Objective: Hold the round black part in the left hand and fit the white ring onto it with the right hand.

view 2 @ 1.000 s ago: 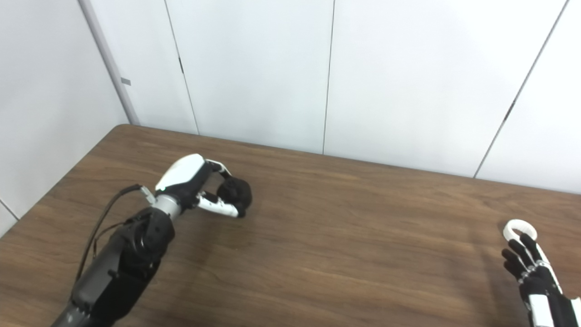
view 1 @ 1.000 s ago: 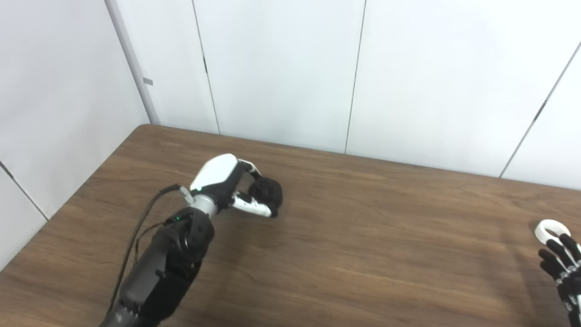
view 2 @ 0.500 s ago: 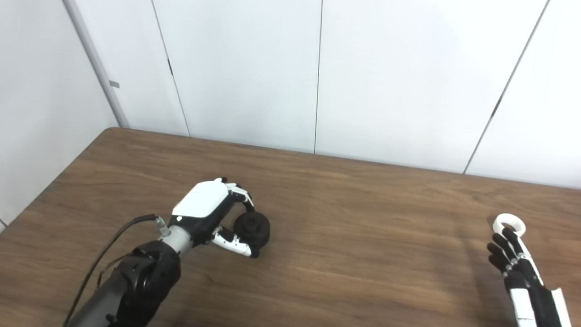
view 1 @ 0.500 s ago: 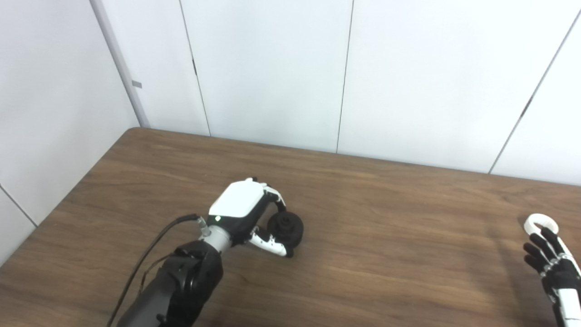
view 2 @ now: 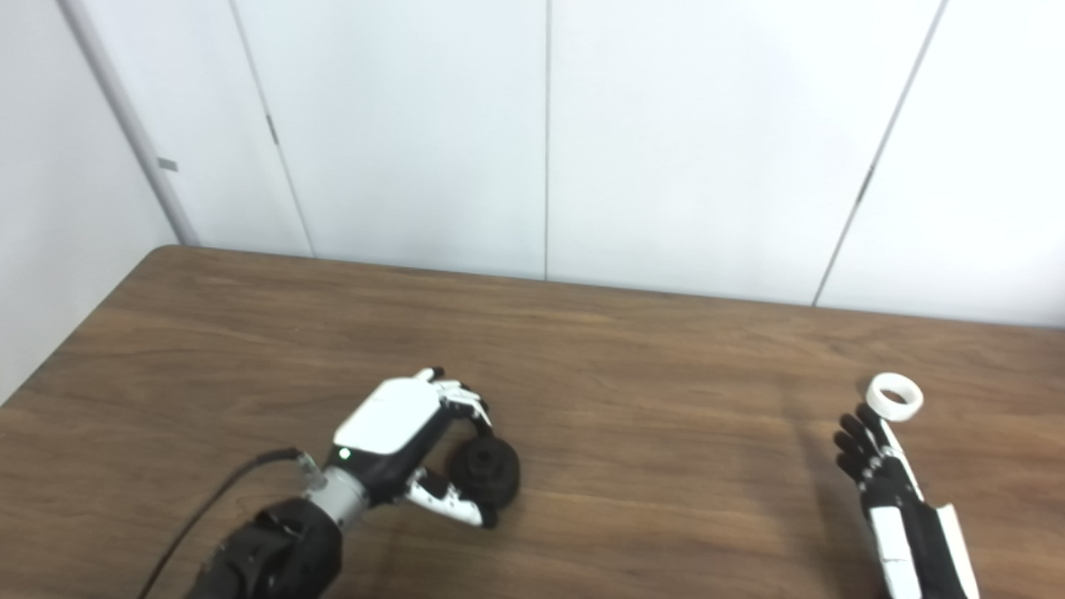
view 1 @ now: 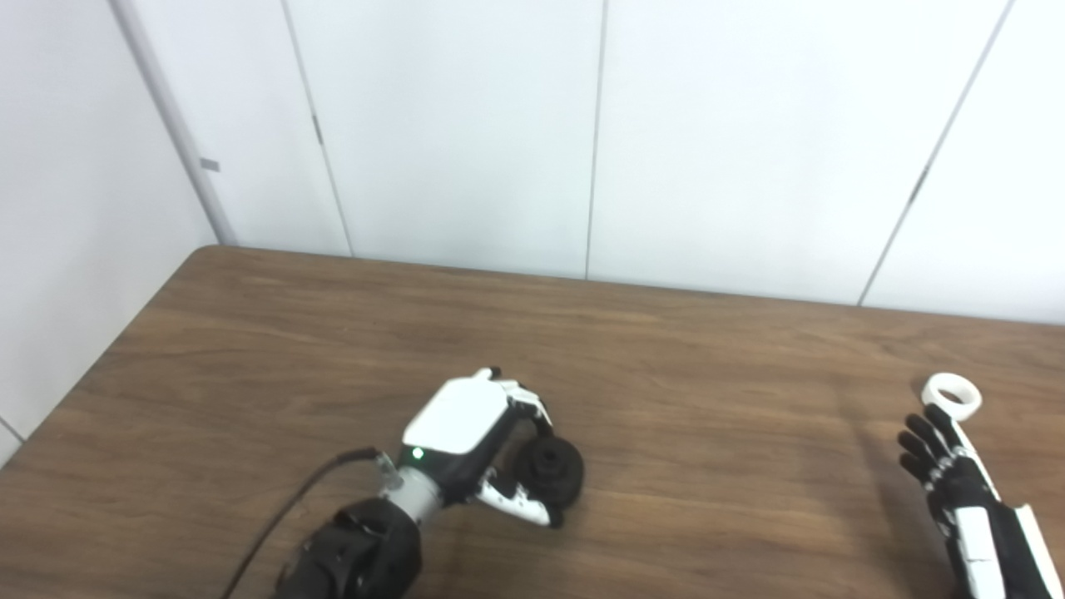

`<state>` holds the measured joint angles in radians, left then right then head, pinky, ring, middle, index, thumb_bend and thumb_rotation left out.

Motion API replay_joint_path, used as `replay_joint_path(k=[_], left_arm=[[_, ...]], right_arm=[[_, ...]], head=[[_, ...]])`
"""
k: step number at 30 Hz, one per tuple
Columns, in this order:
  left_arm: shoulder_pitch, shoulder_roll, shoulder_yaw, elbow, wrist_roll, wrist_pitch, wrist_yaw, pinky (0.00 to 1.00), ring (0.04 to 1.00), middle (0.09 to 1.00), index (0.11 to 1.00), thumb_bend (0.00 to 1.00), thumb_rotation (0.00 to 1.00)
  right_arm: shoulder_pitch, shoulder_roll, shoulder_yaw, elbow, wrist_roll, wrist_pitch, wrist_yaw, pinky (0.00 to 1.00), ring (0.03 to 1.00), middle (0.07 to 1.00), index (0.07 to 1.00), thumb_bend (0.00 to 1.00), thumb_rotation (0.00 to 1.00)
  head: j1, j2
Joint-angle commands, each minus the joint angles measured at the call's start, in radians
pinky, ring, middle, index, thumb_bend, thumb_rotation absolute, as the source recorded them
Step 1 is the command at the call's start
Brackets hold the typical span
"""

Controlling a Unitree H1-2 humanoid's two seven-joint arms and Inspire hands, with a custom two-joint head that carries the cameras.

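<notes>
Left eye view: the left hand (view 1: 478,437) is curled around the round black part (view 1: 551,471), thumb beneath, on the brown wood-grain table (view 1: 707,433). Far right of the part, the right hand (view 1: 944,474) has its fingers spread, holding nothing, just short of the white ring (view 1: 953,393).

Right eye view: broad bare tabletop separates the part from the ring, which lies flat.

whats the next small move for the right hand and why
Probably ease the right hand forward over the white ring and close on it. The ring lies on the table just past its spread fingertips, ungrasped, while the left hand is already wrapped around the round black part.
</notes>
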<state>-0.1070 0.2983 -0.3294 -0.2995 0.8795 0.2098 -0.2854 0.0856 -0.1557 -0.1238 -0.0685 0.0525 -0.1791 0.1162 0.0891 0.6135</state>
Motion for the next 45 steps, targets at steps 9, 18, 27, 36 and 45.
replay_joint_path(k=[9, 18, 27, 36, 45], left_arm=[[0.033, -0.054, -0.031, -0.055, 0.033, -0.054, 0.027, 0.98, 0.878, 0.796, 0.484, 0.52, 0.05], [0.076, -0.074, -0.062, -0.07, 0.068, -0.064, 0.022, 1.0, 0.889, 0.799, 0.484, 0.52, 0.05], [0.116, -0.083, -0.093, -0.07, 0.131, -0.088, 0.032, 1.0, 0.889, 0.795, 0.484, 0.52, 0.06], [0.151, -0.089, -0.1, -0.046, 0.138, -0.115, 0.066, 0.99, 0.883, 0.796, 0.483, 0.52, 0.06], [0.16, -0.096, -0.104, -0.041, 0.15, -0.11, 0.056, 1.0, 0.89, 0.8, 0.484, 0.52, 0.06]], right_arm=[[0.069, 0.072, 0.047, 0.012, -0.018, 0.064, -0.034, 0.94, 0.926, 0.94, 0.966, 0.59, 0.98], [0.07, 0.093, 0.062, -0.032, -0.045, 0.11, -0.051, 0.94, 0.924, 0.941, 0.968, 0.55, 1.0], [0.073, 0.106, 0.072, -0.063, -0.062, 0.138, -0.066, 0.94, 0.925, 0.931, 0.961, 0.6, 0.99], [0.081, 0.099, 0.078, -0.102, -0.057, 0.167, -0.071, 0.95, 0.925, 0.929, 0.963, 0.6, 1.0], [0.08, 0.087, 0.081, -0.128, -0.049, 0.19, -0.066, 0.96, 0.928, 0.935, 0.97, 0.59, 1.0]], head=[[-0.06, 0.03], [-0.101, 0.063], [-0.118, 0.094], [-0.119, 0.134], [-0.13, 0.171]])
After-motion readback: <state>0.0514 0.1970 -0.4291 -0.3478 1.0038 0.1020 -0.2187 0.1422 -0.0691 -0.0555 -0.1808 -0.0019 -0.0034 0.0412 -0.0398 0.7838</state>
